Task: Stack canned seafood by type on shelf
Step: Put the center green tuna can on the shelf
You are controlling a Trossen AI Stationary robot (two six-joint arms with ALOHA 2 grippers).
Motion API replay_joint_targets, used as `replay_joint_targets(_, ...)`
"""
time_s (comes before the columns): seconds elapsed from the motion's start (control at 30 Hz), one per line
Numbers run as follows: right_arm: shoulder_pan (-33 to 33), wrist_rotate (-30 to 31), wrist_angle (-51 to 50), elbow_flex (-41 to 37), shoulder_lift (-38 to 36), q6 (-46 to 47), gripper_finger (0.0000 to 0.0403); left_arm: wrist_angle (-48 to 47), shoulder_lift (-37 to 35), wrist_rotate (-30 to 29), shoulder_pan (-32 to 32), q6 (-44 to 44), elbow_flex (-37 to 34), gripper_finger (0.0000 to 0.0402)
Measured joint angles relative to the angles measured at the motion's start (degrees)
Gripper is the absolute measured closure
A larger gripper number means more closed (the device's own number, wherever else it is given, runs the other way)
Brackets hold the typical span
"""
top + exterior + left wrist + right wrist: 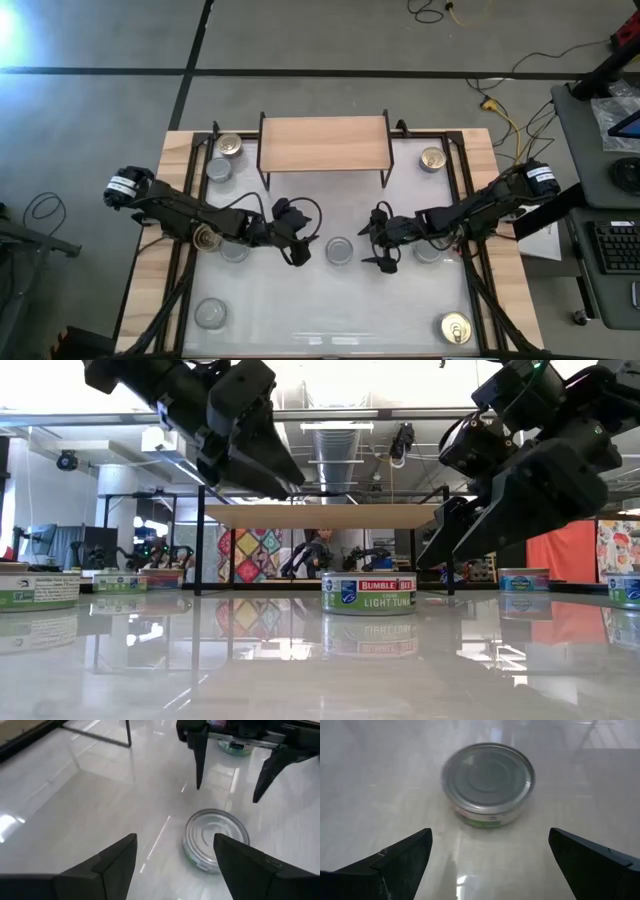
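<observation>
Seen from above, the two arms meet near the middle of the white table (300, 310), one from each side, with a silver-lidded tin (340, 250) standing between them. The left gripper (297, 250) hangs just left of that tin, fingers apart and holding nothing; in the left wrist view the tin (216, 839) lies beyond and slightly to the right of the gap between its fingertips. The right gripper (378, 250) sits just right of the tin, its fingers spread wide and empty — in the right wrist view the tin (488, 782) stands ahead, centred between them.

The shelf (323, 143) is at the upper middle of the frame, a light wooden board on thin black legs, with nothing on top of it. In the low view the tin (368, 593) stands on the table in front of the shelf (325, 515), and both grippers hover above the tabletop on either side.

Other tins are scattered around — a gold-lidded one (229, 146) at the upper left, another (432, 158) at the upper right, one (455, 328) at the lower right, and a silver one (211, 314) at the lower left.
</observation>
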Motion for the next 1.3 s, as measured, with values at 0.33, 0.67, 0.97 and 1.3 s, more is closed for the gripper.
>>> replay_joint_targets(0.33, 0.11, 1.09, 7.6, -0.02, 6.4, -0.41, 0.0009, 7.17, 5.37, 0.78, -0.88, -1.65, -3.79, 0.0152)
replay_joint_targets(0.67, 0.13, 1.06, 14.08, 2.97, 15.87, 0.05, 0.0009, 7.43, 16.78, 4.22, -1.11, -5.84, -2.12, 0.0165)
replay_joint_targets(0.97, 0.04, 1.46, 13.99, 8.18, 20.46, -0.3, 0.0009, 7.63, 22.28, 3.17, -1.16, -5.49, 2.02, 0.017)
replay_joint_targets(1.3, 0.0, 2.65, 10.39, 10.4, 20.21, -2.42, 0.0009, 7.59, 22.53, 3.58, -1.22, -4.98, 2.51, 0.0171)
